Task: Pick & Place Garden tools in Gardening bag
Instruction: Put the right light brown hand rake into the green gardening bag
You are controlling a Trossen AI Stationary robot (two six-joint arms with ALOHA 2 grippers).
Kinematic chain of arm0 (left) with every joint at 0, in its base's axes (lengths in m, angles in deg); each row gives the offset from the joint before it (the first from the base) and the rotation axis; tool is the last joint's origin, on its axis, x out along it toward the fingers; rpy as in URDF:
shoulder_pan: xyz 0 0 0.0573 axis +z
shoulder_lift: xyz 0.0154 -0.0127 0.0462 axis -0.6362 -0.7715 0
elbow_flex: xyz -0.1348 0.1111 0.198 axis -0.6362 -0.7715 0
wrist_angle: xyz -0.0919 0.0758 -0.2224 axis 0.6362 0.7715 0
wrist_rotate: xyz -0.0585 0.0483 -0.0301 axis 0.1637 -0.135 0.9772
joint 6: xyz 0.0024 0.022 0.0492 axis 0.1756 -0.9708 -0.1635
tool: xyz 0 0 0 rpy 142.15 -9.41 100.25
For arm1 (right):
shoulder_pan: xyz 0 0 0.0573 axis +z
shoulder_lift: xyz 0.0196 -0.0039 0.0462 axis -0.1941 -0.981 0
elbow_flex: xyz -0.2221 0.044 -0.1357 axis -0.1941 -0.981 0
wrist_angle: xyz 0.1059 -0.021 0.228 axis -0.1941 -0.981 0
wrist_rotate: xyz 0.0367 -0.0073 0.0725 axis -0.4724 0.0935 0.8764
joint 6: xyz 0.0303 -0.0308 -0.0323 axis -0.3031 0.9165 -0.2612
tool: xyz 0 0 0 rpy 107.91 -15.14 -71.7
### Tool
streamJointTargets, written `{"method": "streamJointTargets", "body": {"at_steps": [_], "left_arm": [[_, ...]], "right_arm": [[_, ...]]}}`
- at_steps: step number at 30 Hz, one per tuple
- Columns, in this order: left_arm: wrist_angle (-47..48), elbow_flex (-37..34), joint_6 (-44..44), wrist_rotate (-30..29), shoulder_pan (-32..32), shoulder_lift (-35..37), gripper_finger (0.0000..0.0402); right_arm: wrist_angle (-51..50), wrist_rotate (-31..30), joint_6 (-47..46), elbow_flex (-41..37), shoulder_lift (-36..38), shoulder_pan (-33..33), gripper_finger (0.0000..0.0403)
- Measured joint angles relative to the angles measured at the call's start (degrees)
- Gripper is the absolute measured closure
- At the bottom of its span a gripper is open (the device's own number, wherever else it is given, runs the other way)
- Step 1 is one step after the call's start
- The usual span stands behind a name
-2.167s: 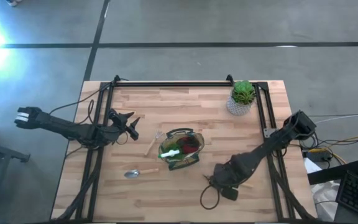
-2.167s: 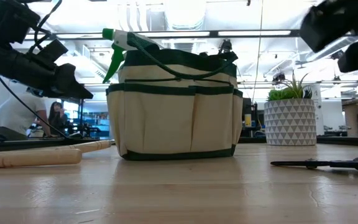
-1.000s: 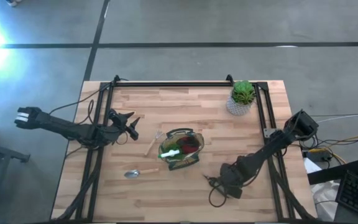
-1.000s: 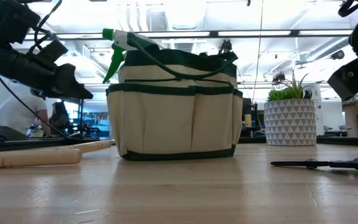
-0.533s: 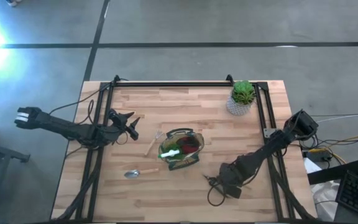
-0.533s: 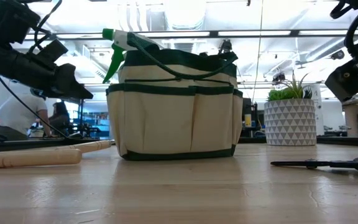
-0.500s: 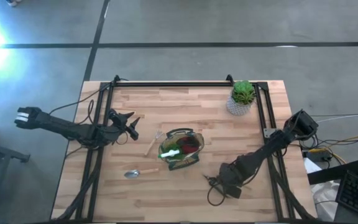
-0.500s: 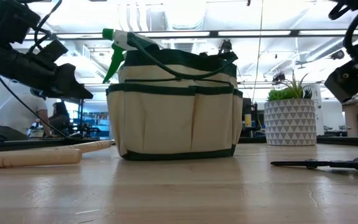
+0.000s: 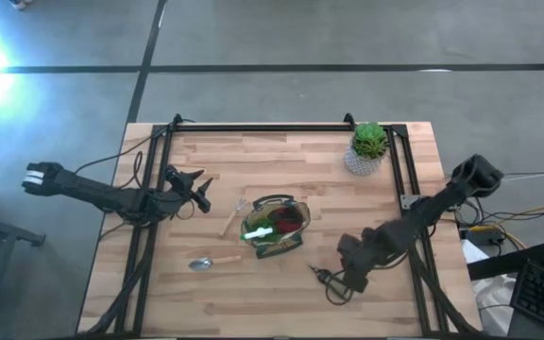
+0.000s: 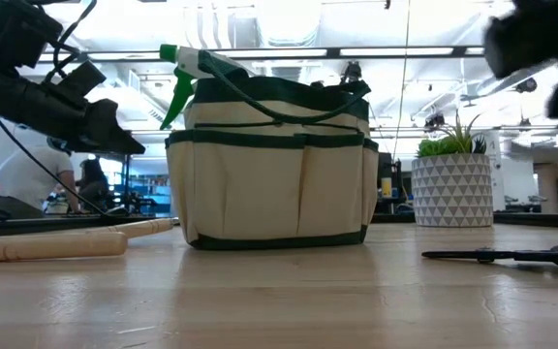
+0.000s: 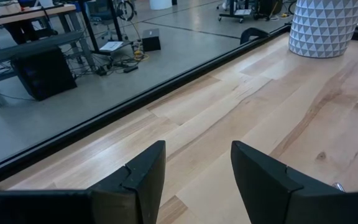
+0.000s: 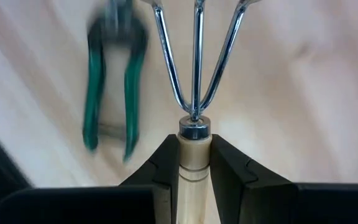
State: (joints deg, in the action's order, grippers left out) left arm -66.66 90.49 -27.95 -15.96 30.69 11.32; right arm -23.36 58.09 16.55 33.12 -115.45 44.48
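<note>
The gardening bag [image 9: 274, 227] stands on its base mid-table, with a bright green sprayer [image 10: 177, 73] and a red piece [image 9: 289, 219] in its mouth. My right gripper [image 9: 349, 271] is near and to the right of the bag, shut on a wooden-handled fork [image 12: 195, 74]. Green-handled pruning shears [image 12: 110, 81] lie flat on the table below it; they also show in the low view [image 10: 511, 256]. A metal trowel [image 9: 204, 263] and a wooden-handled tool [image 9: 227, 224] lie left of the bag. My left gripper [image 11: 197, 174] is open and empty, left of the bag. My right gripper pinches the fork's wooden handle [image 12: 194, 155] between its two fingers, just behind the metal collar. The fingers point almost straight down and lie across the fork, whose three prongs stick out past the fingertips. The fork is lifted clear of the table.
A green plant in a white patterned pot [image 9: 367, 149] stands at the far right. A black rail frame [image 9: 263, 127] runs along the table's far edge and sides. Bare wood lies in front of the bag.
My right gripper has gone a little toward the table's far side. The fork's prongs, which showed low by the table at the right, have gone out of the low view. The shears stay on the table.
</note>
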Motion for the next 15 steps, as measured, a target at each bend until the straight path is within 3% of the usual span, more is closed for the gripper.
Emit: {"method": "streamJointTargets", "body": {"at_steps": [8,15], "left_arm": [[0.0,0.0,0.0,0.0,0.0,0.0,0.0216],[0.0,0.0,0.0,0.0,0.0,0.0,0.0216]], "right_arm": [[3.9,-22.0,-0.4,0.0,9.5,0.0,0.0353],[11.3,-36.9,6.4,0.1,12.3,-0.3,0.0353]]}}
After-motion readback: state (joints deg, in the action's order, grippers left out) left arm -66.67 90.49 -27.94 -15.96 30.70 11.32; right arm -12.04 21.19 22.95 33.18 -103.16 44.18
